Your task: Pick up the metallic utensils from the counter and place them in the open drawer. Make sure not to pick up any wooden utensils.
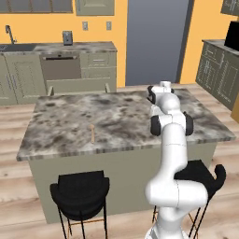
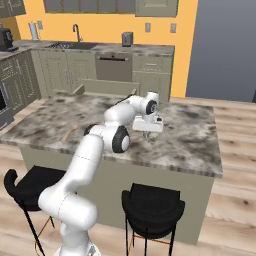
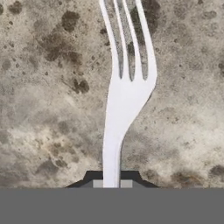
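- The marble island surface is carrying the utensils, with two black stools standing at its near side.
- The open sage-green drawer is sticking out from the surface's far side.
- The pincer is pressing shut on the handle of a silver fork, low over the marble.
- The wooden stick is lying well apart, near the front edge.

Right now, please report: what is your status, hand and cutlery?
Hand shut on fork, low over the counter. Wooden stick untouched, far aside. Nothing in the way.
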Controlling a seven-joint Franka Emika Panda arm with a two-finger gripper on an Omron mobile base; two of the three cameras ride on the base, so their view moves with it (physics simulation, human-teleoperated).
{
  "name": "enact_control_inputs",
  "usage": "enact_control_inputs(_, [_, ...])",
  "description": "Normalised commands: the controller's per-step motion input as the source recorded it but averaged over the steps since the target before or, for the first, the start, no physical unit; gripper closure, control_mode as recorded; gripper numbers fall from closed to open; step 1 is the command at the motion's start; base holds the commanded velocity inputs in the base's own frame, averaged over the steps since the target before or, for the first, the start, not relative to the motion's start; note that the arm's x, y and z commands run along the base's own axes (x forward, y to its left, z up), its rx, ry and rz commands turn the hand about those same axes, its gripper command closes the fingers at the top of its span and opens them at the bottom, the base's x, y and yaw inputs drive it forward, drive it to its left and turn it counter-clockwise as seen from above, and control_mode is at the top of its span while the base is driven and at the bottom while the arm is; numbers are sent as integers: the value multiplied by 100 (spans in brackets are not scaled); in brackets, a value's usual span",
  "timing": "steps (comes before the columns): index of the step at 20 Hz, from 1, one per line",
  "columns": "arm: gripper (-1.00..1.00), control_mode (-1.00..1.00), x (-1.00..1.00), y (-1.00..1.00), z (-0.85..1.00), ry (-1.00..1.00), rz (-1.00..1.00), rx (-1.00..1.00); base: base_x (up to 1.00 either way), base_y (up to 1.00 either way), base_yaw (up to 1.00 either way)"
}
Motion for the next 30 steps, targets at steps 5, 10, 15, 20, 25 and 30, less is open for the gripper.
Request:
enact_control_inputs(5, [100,-100,-58,40,5,-2,5,0,0,0,0])
enact_control_inputs(10, [100,-100,-69,29,25,-15,1,0,0,0,0])
enact_control_inputs(15, [100,-100,-67,20,54,-29,0,0,0,0,0])
enact_control_inputs(20, [100,-100,-68,19,63,-30,0,0,0,0,0])
enact_control_inputs(25, [100,-100,-61,25,61,-17,0,0,0,0,0])
enact_control_inputs(30, [100,-100,-45,21,75,0,0,0,0,0,0])
